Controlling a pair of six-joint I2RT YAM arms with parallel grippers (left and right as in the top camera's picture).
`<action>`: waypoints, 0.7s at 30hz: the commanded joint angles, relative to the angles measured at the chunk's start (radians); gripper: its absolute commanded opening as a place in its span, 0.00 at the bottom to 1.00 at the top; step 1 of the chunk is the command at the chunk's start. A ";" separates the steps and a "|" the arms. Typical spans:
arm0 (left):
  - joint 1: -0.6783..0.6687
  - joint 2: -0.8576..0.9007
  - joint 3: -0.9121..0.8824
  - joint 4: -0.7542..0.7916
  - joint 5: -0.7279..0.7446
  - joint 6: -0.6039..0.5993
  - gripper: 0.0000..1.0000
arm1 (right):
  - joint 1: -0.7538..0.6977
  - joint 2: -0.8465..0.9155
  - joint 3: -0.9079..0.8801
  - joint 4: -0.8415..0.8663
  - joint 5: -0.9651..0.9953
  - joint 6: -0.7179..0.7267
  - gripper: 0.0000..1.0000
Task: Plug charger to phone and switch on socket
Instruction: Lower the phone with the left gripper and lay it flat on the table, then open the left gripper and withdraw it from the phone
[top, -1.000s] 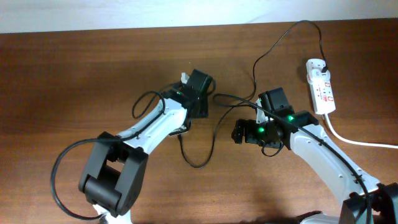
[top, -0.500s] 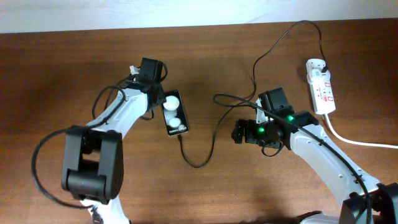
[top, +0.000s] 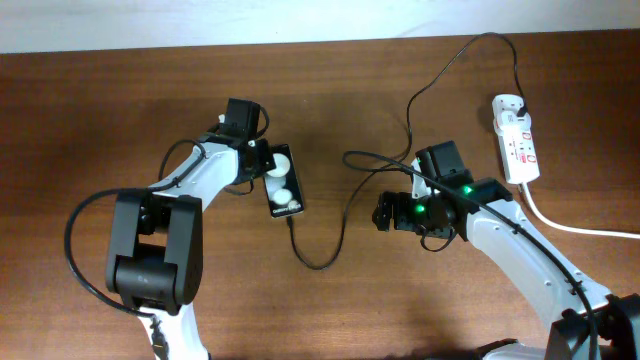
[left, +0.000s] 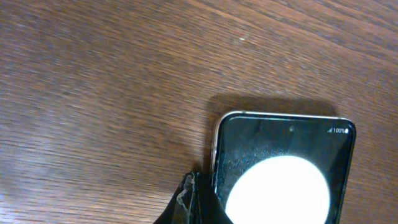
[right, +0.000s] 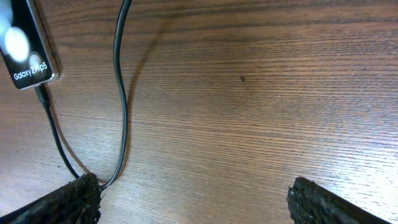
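The phone (top: 281, 183) lies face up mid-table, two white spots lit; it also shows in the left wrist view (left: 286, 168) and the right wrist view (right: 22, 43). The charger cable (top: 342, 215) has its tip in the phone's near end (right: 41, 92), loops across the table and runs to the socket (top: 520, 145) at the far right. My left gripper (top: 261, 160) is shut, its tip (left: 199, 202) against the phone's left edge near the far end. My right gripper (top: 384, 212) is open and empty (right: 202, 199), right of the cable loop.
The socket's thick white cord (top: 570, 225) trails off to the right edge. The charger's plug (top: 521, 103) sits at the socket's far end. The brown wooden table ends at a white wall at the far side (top: 150, 25).
My left arm, which hung over the phone, swung off to the left and uncovered it, then came back so its tip is beside the phone. The right arm has not moved.
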 joint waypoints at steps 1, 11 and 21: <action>-0.001 0.008 -0.008 0.004 0.057 0.014 0.00 | -0.001 -0.008 0.002 0.000 -0.006 -0.007 0.99; 0.063 -0.061 0.026 0.030 0.090 0.017 0.00 | -0.001 -0.008 0.002 0.000 -0.006 -0.007 0.99; 0.188 -0.134 0.026 -0.005 0.089 0.016 0.09 | -0.001 -0.008 0.002 0.000 -0.006 -0.007 0.99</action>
